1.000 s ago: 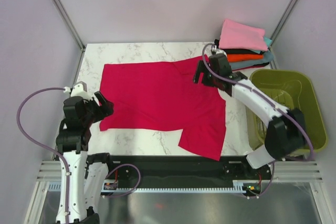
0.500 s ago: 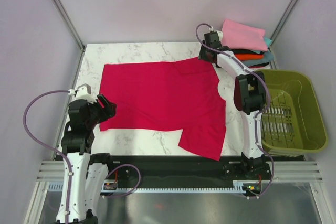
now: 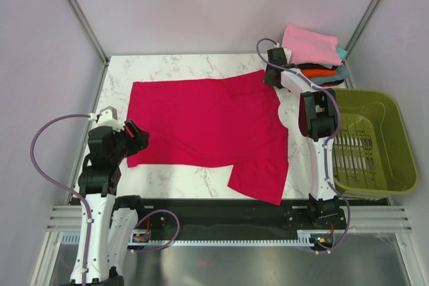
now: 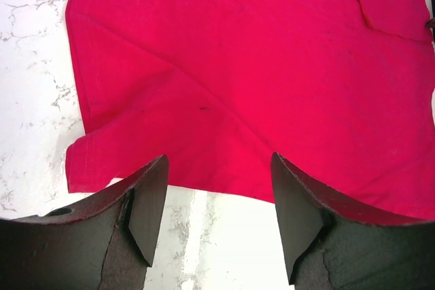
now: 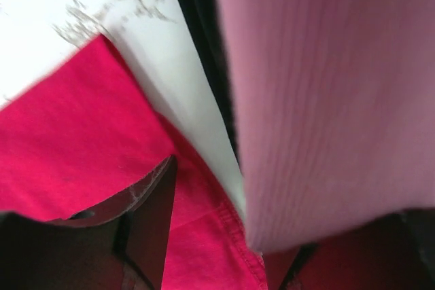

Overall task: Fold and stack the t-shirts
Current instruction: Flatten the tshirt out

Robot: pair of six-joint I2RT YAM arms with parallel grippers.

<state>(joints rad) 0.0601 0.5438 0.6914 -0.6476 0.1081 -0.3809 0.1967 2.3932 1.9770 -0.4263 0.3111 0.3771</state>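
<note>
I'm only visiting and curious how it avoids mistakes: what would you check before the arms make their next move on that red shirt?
1. The red t-shirt lies spread flat on the table: ok.
2. The left gripper is open and empty by the shirt's near left corner: ok.
3. The right gripper is open over the shirt's far right corner: ok.
4. The right gripper is clear of the pink t-shirt on the stack: cannot tell, it looms very close.
5. The green basket sits apart from the red t-shirt: ok.
</note>
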